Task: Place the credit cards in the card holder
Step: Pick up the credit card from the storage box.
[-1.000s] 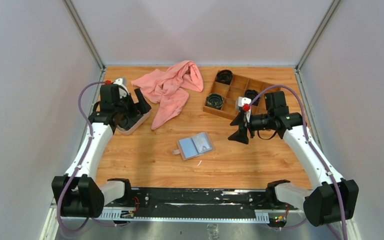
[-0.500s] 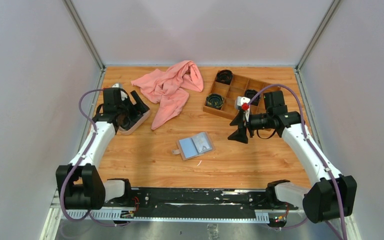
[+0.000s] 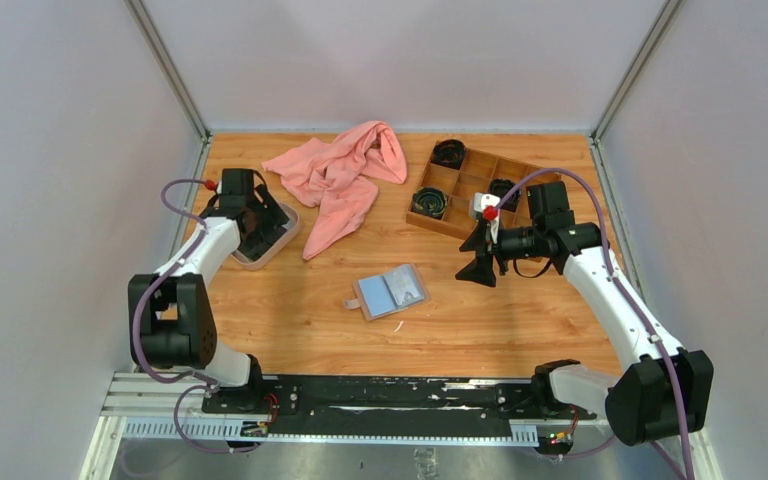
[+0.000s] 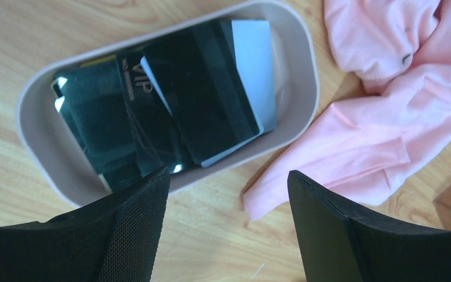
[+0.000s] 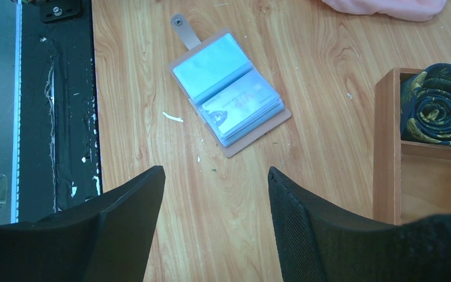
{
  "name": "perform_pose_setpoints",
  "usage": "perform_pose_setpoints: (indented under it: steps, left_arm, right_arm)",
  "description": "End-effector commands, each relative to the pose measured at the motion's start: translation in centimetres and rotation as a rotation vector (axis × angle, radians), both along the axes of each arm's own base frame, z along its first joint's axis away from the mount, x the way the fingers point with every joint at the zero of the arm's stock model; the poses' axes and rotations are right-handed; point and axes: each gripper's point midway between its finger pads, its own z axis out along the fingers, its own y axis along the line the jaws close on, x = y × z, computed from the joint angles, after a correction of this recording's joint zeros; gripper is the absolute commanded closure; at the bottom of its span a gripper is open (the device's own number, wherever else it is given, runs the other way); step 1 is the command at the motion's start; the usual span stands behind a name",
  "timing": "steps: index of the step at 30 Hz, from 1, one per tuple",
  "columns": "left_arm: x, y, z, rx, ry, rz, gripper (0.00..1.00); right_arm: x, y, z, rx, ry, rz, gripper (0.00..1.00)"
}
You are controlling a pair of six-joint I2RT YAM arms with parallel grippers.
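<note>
Hovering over the oval tray [image 4: 29, 117] at the far left of the table [image 3: 290, 330], the L gripper [image 4: 228, 182] has its jaws apart w/ nothing btwn them. Its fingertips frame the tray's near rim and touch no card, as far as the L wrist view shows. The credit cards [image 4: 199, 94] all seem to be in that tray: several dark ones overlapping, one marked "VIP", a pale blue-white one beneath, a yellowish edge peeking out behind; exact count can't be told. The card holder [image 3: 392, 291] lies open flat near the table's centre, well apart from the tray, snap tab pointing left, clear sleeves up. One sleeve shows a pale printed face in the R wrist view, but whether that's a task card or just an insert I can't tell. The R gripper [image 3: 480, 262] hangs right of the holder, jaws fairly wide, empty, over bare wood. A pink cloth [image 3: 340, 175] sits far-centre just beside the tray, and a wooden compartment box [image 3: 465, 190] w/ dark rolls [image 3: 430, 202] sits far right; neither is in play. Judgement: task barely begun. The holder is open, so prep is done, but no card is lifted. Left to do: pick each card, carry it across, slide it into a sleeve. Thin stacked cards in a walled tray prob make the pick the hard bit.
</note>
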Motion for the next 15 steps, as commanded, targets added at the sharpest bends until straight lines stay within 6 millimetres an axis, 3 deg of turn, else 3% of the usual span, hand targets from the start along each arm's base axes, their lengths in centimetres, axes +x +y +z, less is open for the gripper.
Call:
perform_pose_setpoints:
  steps: [1, 8, 15]
  left_arm:
    - [2.5, 0.9, -0.2, 0.015, -0.019, 0.048, 0.23]
    - [3.2, 0.6, -2.6, -0.006, 0.022, 0.045, 0.22]
    - [3.7, 1.5, -4.0, 0.017, 0.043, 0.094, 0.20]
  right_arm:
    - [0.3, -0.4, -0.6, -0.012, 0.006, -0.017, 0.31]
    - [0.4, -0.5, -0.8, -0.019, 0.010, -0.020, 0.31]
    - [0.5, -0.5, -1.0, -0.025, 0.013, -0.020, 0.31]
